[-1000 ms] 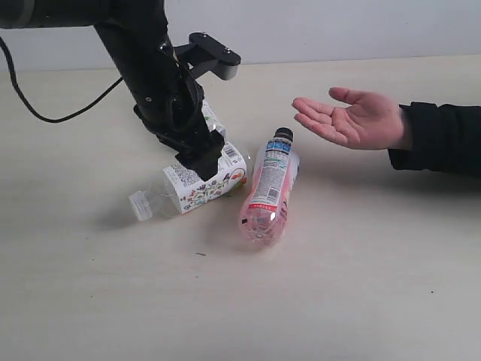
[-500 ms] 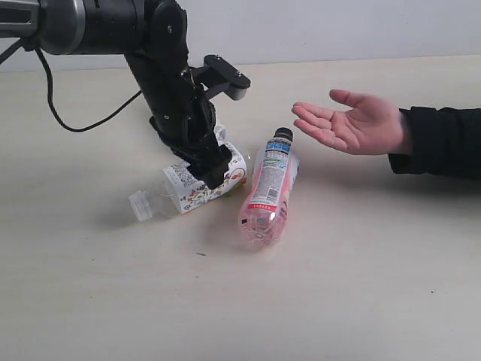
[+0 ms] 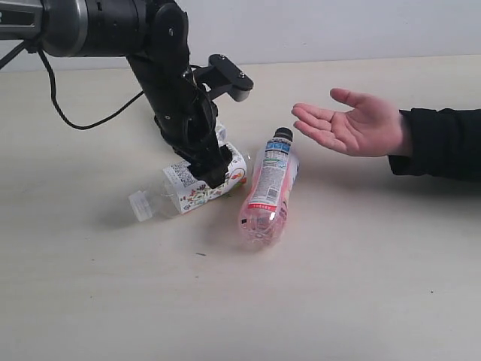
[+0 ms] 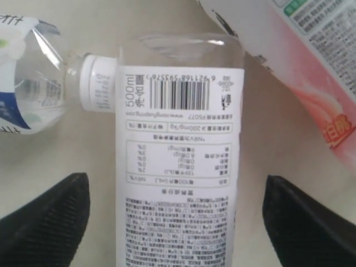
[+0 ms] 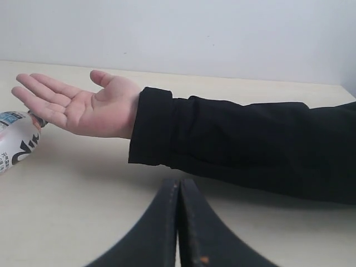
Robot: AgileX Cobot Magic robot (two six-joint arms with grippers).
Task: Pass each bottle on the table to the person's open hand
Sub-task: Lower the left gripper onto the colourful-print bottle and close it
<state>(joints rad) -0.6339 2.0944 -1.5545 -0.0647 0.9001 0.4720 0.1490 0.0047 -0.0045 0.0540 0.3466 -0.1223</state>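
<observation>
I see the pale table point(image 3: 361, 286) with the left gripper point(image 3: 212, 171) down over the white flowered-label bottle point(image 3: 197, 189). Its jaws are spread wide, with the fingers point(image 4: 50, 222) either side of the bottle and clear of it. The person's open hand point(image 3: 349, 124) is palm up, well apart to the right. The pink bottle point(image 3: 269, 194) lies on its side just beside the flowered one. My right gripper point(image 5: 179, 222) is clenched on nothing.

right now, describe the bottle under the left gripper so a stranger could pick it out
On the pale table, find the black arm at the left; the open left gripper straddles a clear bottle lying on its side. Its label is white with flowers, unlike the pink black-capped bottle beside it.
</observation>
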